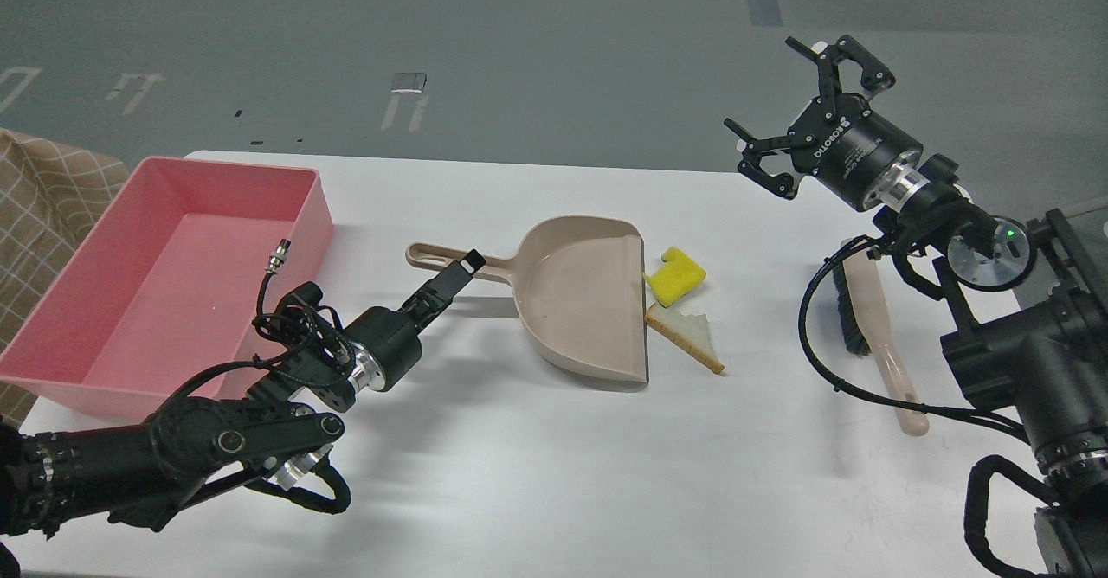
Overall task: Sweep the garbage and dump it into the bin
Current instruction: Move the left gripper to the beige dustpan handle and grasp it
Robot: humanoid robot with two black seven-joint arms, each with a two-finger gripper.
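A bright yellow, spongy chunk (676,276) with a notched far edge is lying on the white table (519,474), just beside the open mouth of a beige plastic scoop-shaped dustpan (580,297). Touching the chunk's near side, a triangular white bread slice with a brown crust (689,339) is lying flat, its crust edge running from the dustpan's lip toward the near right, where its tip is pointing. The dustpan's smooth shallow pan is opening to the right, and its long handle is reaching left.

The left gripper (459,273) is sitting at that handle, its fingers seen end-on and dark, so I cannot tell whether they are clenched or released. The right gripper (792,119) is hovering well above the table's far right, fingers spread wide and grasping nothing.

A large shallow rectangular pink plastic tub (317,215) with plain smooth walls is standing at the left, well apart from the garbage. A beige-handled brush with black bristles (879,327) is lying at the right, handle pointing near.
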